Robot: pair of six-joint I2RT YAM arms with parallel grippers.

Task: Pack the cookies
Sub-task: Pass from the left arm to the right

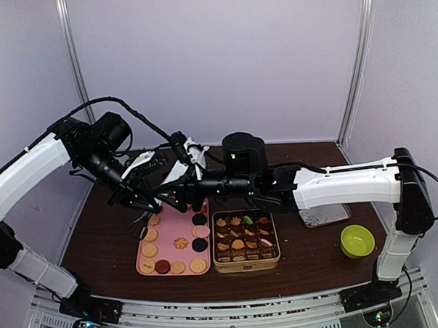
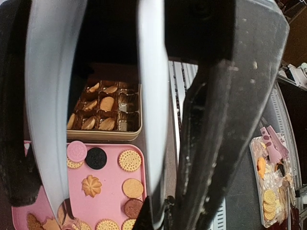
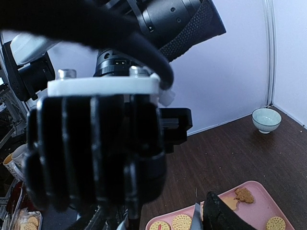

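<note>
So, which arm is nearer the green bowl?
Right. The right arm rises just beside the bowl, on its right; the left arm stands far off to its left.

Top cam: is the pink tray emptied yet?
No, several cookies lie on the pink tray, which sits just left of the divided box.
</note>
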